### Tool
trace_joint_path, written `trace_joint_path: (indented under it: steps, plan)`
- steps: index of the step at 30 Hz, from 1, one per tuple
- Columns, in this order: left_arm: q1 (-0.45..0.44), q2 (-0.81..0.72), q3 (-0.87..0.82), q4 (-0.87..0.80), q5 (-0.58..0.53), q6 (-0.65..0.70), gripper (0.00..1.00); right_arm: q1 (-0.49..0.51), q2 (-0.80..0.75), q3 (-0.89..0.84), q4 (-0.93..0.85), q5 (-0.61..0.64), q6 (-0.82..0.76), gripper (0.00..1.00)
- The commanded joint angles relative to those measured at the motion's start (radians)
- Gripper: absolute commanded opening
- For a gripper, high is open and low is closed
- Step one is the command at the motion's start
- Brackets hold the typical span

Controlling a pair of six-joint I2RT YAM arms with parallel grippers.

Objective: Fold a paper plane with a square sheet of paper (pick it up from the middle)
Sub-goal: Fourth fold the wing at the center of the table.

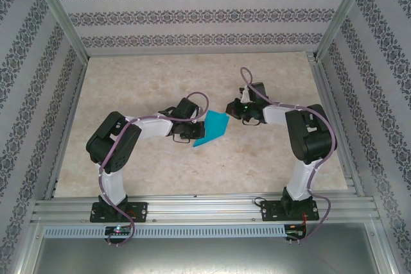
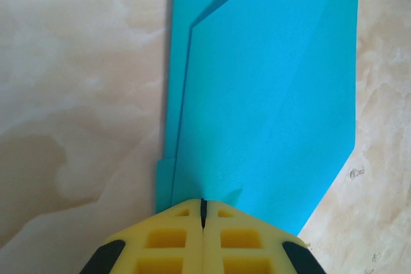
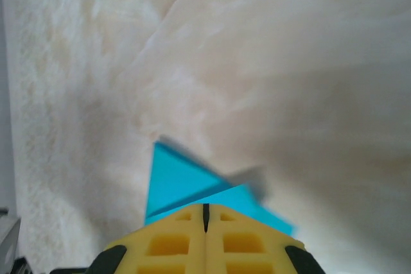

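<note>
Touching creased paper point(image 2: 270, 94), left tool point(image 2: 203, 206), right tool point(image 3: 205, 211)

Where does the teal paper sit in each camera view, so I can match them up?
Top external: teal paper at the picture's centre, flat on the table.
Left wrist: wide strip from the top edge down to bottom centre.
Right wrist: small pointed piece low, left of centre.
Shared landmark: the beige marbled tabletop under it.
</note>
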Motion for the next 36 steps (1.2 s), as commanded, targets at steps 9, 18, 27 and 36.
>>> trace_joint_path:
  steps: [9, 18, 27, 36]
  plan:
    - [0.001, 0.032, -0.058, -0.205, -0.065, 0.013, 0.00, 0.102, 0.071, -0.040, 0.084, -0.073, 0.086, 0.00]
    - [0.001, 0.010, -0.044, -0.200, -0.043, -0.007, 0.00, 0.102, 0.113, -0.039, -0.029, -0.006, 0.030, 0.00]
    - [0.001, -0.097, 0.043, -0.202, 0.036, -0.058, 0.21, 0.101, 0.135, -0.028, -0.110, 0.061, -0.012, 0.00]
    - [0.001, -0.098, -0.003, -0.097, 0.158, -0.160, 0.23, 0.102, 0.153, -0.022, -0.132, 0.072, -0.019, 0.00]
